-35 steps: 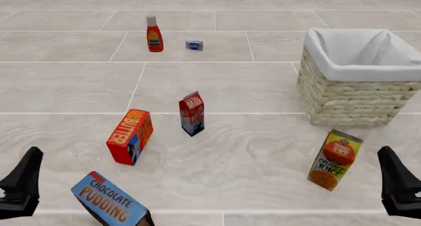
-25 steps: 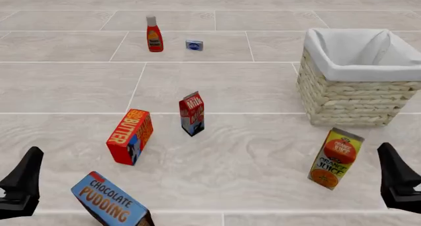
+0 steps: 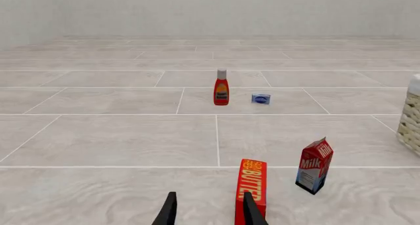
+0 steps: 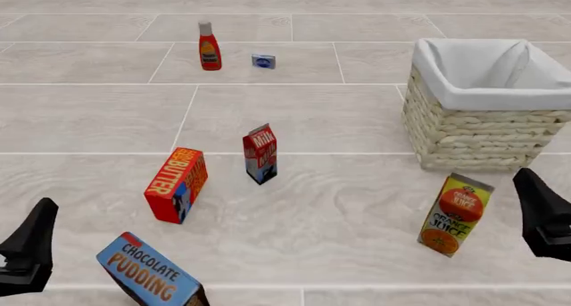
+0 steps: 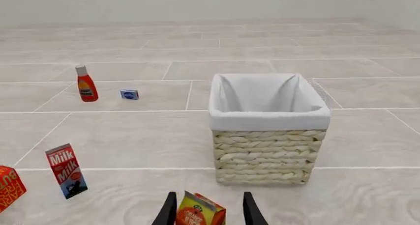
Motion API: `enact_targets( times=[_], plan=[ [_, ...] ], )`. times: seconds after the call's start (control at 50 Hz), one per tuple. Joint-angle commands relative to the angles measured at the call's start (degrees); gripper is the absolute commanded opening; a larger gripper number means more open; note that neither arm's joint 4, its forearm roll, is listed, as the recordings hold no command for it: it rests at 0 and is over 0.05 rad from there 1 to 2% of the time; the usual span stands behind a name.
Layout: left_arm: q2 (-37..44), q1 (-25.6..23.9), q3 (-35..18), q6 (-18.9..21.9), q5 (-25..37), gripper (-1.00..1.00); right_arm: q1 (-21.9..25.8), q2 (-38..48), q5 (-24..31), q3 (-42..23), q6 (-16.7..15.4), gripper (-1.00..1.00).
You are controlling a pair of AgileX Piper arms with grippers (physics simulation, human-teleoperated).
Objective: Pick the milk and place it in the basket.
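The milk [image 4: 259,154], a small red and dark blue carton, stands upright mid-table; it also shows in the left wrist view [image 3: 315,165] and the right wrist view [image 5: 66,171]. The basket [image 4: 482,122], cream wicker with a white liner, stands at the far right and is empty [image 5: 266,141]. My left gripper [image 4: 29,247] is open and empty at the near left, far from the milk. My right gripper [image 4: 542,216] is open and empty at the near right, in front of the basket.
A red-orange Butter box [image 4: 176,184] stands left of the milk. An Orange Juice carton [image 4: 456,214] stands just left of my right gripper. A blue Chocolate Pudding box [image 4: 147,272] lies near my left gripper. A ketchup bottle [image 4: 208,46] and a small blue tin [image 4: 262,61] stand far back.
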Motion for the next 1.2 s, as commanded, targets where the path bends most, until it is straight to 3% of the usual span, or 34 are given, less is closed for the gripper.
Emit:
enact_targets(
  times=[0.02, 0.16, 0.22, 0.24, 0.28, 0.3, 0.58, 0.74, 0.88, 0.96, 1.04, 1.06, 1.2],
  plan=[
    [0.0, 0.0, -0.2, 0.0, 0.2, 1.0, 3.6, -0.3, 10.8, -10.8, -1.6, 1.0],
    [0.0, 0.0, -0.2, 0.0, 0.2, 1.0, 7.1, 3.2, 13.2, -16.3, -3.7, 1.0],
    [0.0, 0.0, -0.2, 0.0, 0.2, 1.0, 9.1, 7.0, 14.0, -18.7, -3.0, 1.0],
    [0.0, 0.0, -0.2, 0.0, 0.2, 1.0, 10.9, 12.5, 14.1, -19.4, -1.3, 1.0],
    [0.0, 0.0, -0.2, 0.0, 0.2, 1.0, 12.6, 11.9, 14.0, -20.1, -0.6, 1.0],
    [0.0, 0.0, -0.2, 0.0, 0.2, 1.0, 13.2, 12.3, 14.4, -20.9, -2.7, 1.0],
    [0.0, 0.0, -0.2, 0.0, 0.2, 1.0, 22.9, 23.8, 12.9, -27.3, -7.9, 1.0],
    [0.0, 0.0, -0.2, 0.0, 0.2, 1.0, 27.4, 30.1, 12.3, -31.7, -8.0, 1.0],
    [0.0, 0.0, -0.2, 0.0, 0.2, 1.0, 27.9, 36.6, 10.2, -34.5, -9.9, 1.0],
    [0.0, 0.0, -0.2, 0.0, 0.2, 1.0, 30.2, 44.3, 9.8, -39.1, -8.3, 1.0],
    [0.0, 0.0, -0.2, 0.0, 0.2, 1.0, 31.1, 46.6, 9.5, -40.7, -8.3, 1.0],
    [0.0, 0.0, -0.2, 0.0, 0.2, 1.0, 35.0, 56.0, 8.1, -46.1, -6.8, 1.0],
    [0.0, 0.0, -0.2, 0.0, 0.2, 1.0, 37.5, 59.7, 7.7, -49.0, -6.4, 1.0]
  ],
)
